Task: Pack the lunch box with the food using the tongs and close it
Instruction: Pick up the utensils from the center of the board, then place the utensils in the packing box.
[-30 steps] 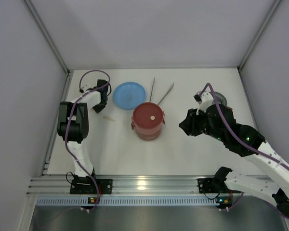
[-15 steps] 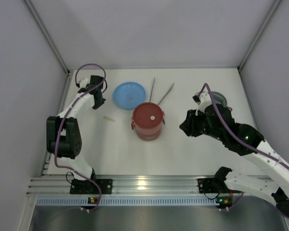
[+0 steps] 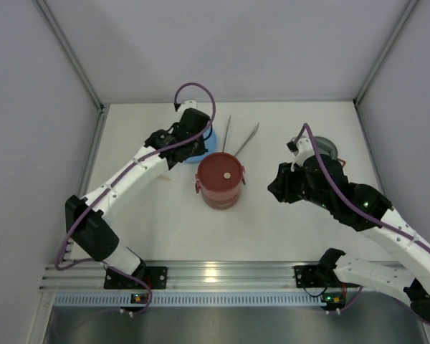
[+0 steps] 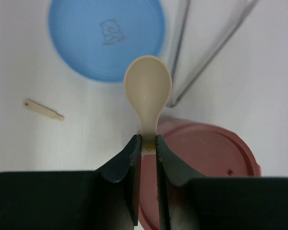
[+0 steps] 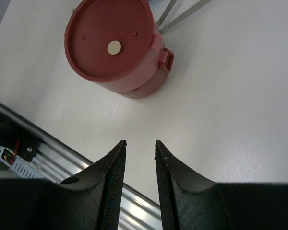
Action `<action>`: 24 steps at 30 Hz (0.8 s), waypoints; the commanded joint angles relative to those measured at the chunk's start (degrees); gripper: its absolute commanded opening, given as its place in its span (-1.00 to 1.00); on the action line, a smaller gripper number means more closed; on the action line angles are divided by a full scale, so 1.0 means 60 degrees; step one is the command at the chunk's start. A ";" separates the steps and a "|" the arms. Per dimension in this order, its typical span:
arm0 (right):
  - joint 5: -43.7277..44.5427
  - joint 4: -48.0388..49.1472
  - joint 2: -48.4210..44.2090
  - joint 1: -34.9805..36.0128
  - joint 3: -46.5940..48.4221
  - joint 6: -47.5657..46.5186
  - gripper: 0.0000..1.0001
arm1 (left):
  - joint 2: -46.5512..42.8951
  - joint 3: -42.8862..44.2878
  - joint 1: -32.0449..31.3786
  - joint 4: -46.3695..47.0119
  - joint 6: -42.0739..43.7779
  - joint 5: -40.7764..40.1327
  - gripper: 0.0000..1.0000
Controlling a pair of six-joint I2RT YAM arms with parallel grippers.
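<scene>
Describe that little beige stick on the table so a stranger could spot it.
Find the round light-blue plate in the left wrist view. Below its left edge, alone on the white table, lies a short beige stick. Unlike the cream spoon the left gripper holds, it is thin, straight and untouched.

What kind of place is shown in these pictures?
Probably a robot test cell: plain grey panel walls enclose the white table, and an aluminium rail at its near edge carries both arm bases.
</scene>
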 commanded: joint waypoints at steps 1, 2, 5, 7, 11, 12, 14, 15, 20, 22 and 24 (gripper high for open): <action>0.0200 -0.0079 -0.0032 -0.0070 0.0267 0.0093 -0.39 | -0.0381 0.0375 -0.0839 -0.0947 0.0337 -0.0217 -1.00; 0.0214 -0.0079 -0.0032 -0.0070 0.0238 0.0079 -0.39 | -0.0395 0.0389 -0.0972 -0.1034 0.0337 -0.0188 -1.00; 0.0229 -0.0094 -0.0032 -0.0056 0.0208 0.0078 -0.39 | -0.0265 0.0404 -0.1427 -0.1123 0.0395 -0.0042 -1.00; 0.0244 -0.0094 -0.0032 -0.0070 0.0194 0.0064 -0.39 | -0.0147 0.0404 -0.1660 -0.1211 0.0425 0.0134 -1.00; 0.0258 -0.0079 0.0027 -0.0070 0.0194 0.0064 -0.39 | 0.0058 0.0243 -0.1969 -0.1240 0.0425 0.0207 -1.00; 0.0258 -0.0079 0.0027 -0.0056 0.0179 0.0078 -0.39 | 0.0073 0.0156 -0.1999 -0.1226 0.0381 0.0295 -1.00; 0.0273 -0.0065 0.0027 -0.0070 0.0165 0.0064 -0.39 | -0.0028 -0.0005 -0.2057 -0.1080 0.0395 0.0588 -1.00; 0.0273 -0.0079 0.0027 -0.0070 0.0164 0.0078 -0.39 | -0.0029 -0.0107 -0.2130 -0.1021 0.0367 0.0632 -1.00; 0.0288 -0.0094 0.0056 -0.0070 0.0164 0.0079 -0.39 | -0.0131 -0.0372 -0.2292 -0.1050 0.0278 0.0764 -0.95; 0.0288 -0.0079 0.0056 -0.0056 0.0164 0.0079 -0.39 | -0.0175 -0.0532 -0.2307 -0.0948 0.0322 0.0852 -0.92; 0.0273 -0.0065 0.0100 -0.0056 0.0164 0.0093 -0.39 | -0.0190 -0.0650 -0.2350 -0.0801 0.0410 0.1145 -0.91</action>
